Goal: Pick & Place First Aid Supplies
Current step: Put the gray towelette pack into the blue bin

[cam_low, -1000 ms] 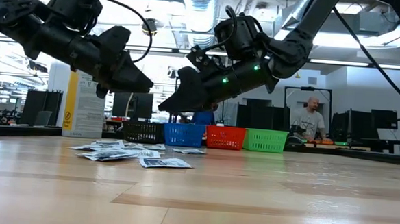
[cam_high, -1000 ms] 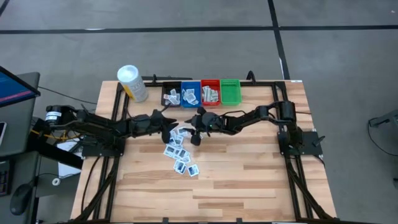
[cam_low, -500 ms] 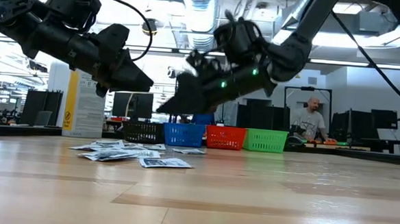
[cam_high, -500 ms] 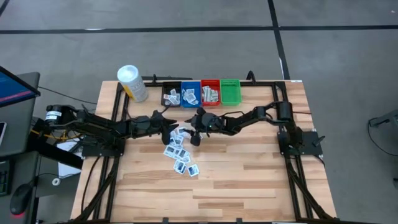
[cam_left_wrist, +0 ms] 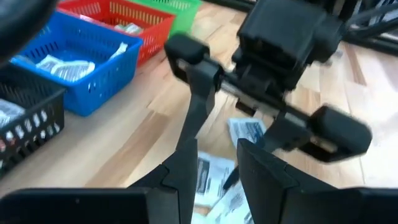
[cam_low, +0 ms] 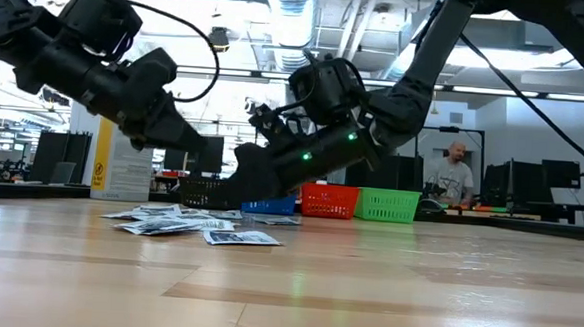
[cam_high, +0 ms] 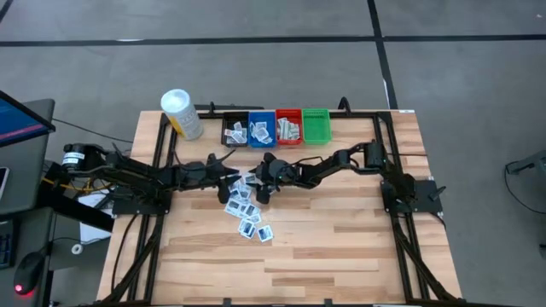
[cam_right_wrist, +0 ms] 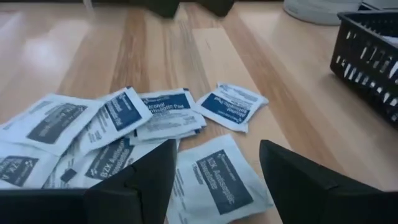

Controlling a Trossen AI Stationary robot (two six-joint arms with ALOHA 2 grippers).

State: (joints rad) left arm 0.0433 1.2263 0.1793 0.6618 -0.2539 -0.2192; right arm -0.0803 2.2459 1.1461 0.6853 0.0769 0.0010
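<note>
White packets loose on table; four bins behind.

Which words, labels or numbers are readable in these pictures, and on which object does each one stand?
"Antiseptic": partly readable on the white-and-blue packet between the right tool's open fingers.
Other packets in the pile: blue print, too blurred to read.
Yellow-and-white container: dark print, too small to read.
Bins: no text visible.

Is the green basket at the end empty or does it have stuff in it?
Empty, it seems: the green bin shows only bare green floor from above.
</note>
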